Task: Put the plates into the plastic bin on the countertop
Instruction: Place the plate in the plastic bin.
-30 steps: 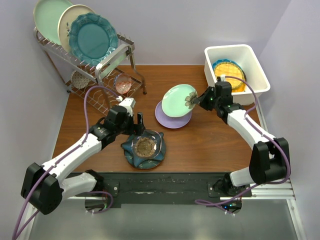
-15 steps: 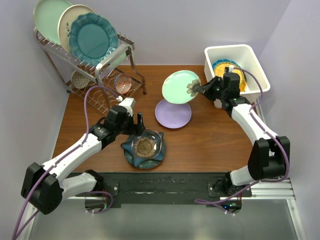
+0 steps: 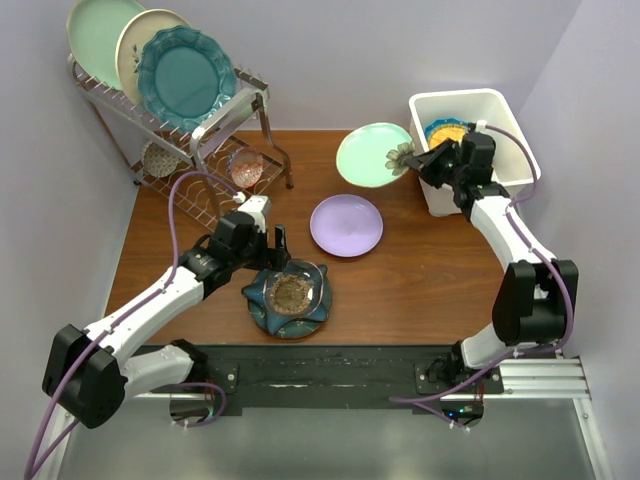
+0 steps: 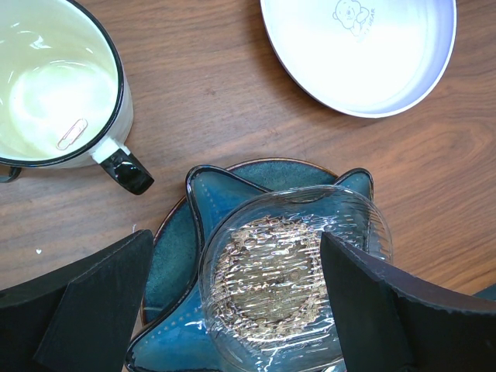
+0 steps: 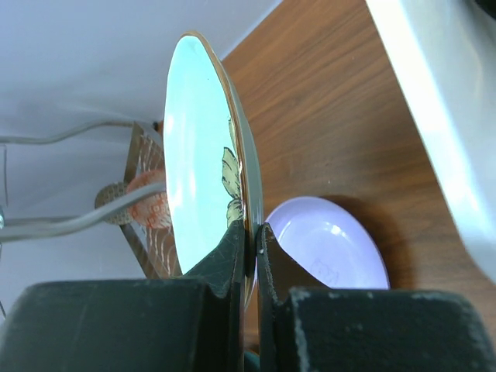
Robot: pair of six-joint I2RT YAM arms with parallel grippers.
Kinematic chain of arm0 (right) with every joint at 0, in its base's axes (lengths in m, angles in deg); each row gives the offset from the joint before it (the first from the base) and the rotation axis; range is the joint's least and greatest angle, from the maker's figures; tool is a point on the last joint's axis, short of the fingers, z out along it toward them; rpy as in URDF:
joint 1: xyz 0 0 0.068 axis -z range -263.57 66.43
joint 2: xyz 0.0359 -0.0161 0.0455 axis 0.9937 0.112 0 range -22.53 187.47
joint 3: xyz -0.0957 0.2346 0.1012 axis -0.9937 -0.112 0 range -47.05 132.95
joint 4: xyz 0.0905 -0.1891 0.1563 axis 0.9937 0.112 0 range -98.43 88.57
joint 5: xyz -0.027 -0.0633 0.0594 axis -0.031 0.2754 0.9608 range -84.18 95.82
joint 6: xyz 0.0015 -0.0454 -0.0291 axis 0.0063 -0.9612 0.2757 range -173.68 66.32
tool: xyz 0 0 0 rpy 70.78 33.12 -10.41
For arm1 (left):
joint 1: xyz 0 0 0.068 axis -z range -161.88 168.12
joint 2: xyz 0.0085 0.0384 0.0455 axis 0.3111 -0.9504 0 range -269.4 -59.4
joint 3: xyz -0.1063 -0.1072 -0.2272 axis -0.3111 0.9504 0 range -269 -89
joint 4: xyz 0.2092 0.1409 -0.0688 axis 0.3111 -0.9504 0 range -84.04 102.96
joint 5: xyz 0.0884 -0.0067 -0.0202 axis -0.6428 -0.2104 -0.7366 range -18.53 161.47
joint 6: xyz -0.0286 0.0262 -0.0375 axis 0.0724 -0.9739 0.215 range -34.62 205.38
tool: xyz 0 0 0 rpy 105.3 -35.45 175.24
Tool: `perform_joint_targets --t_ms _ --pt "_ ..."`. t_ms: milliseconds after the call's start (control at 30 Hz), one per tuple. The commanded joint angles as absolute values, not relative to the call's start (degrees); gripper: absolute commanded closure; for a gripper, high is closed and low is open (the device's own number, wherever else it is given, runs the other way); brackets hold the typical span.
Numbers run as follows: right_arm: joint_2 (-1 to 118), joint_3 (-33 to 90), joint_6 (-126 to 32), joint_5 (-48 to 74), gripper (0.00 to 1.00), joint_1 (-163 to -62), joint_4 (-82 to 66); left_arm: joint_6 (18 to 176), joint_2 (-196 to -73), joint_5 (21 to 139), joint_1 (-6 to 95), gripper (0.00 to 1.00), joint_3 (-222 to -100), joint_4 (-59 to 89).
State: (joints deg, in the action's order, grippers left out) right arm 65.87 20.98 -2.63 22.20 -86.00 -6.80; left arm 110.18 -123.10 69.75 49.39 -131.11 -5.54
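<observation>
right gripper (image 3: 408, 163) clamps pale green plate (image 3: 370, 155) at rim | likely stiff, slick, brittle; rim grip suits | left gripper (image 3: 272, 244) wide, empty

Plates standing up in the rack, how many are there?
3: a mint plate at the far left, a cream plate next, a teal scalloped plate in front. Others could hide behind them.

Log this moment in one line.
right claw shut on pale green plate beside plastic bin | left claw open over clear bowl | lavender plate on countertop
</observation>
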Motion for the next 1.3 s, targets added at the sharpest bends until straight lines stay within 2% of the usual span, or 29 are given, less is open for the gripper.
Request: perform_joint_targets --t_ms 0,767,1267 --pt "66.0 26.7 2.2 27.1 1.00 -84.5 -17.7 109.2 -123.2 70.2 49.6 0.07 -132.4 -3.6" --pt "74.7 31.6 12.0 33.9 1.00 -74.3 -26.9 109.2 -124.6 71.2 49.6 0.06 -132.2 -3.2" --pt "75.7 32.0 14.3 32.6 1.00 -70.9 -29.1 109.4 -124.6 71.2 49.6 0.06 -131.9 -3.2"
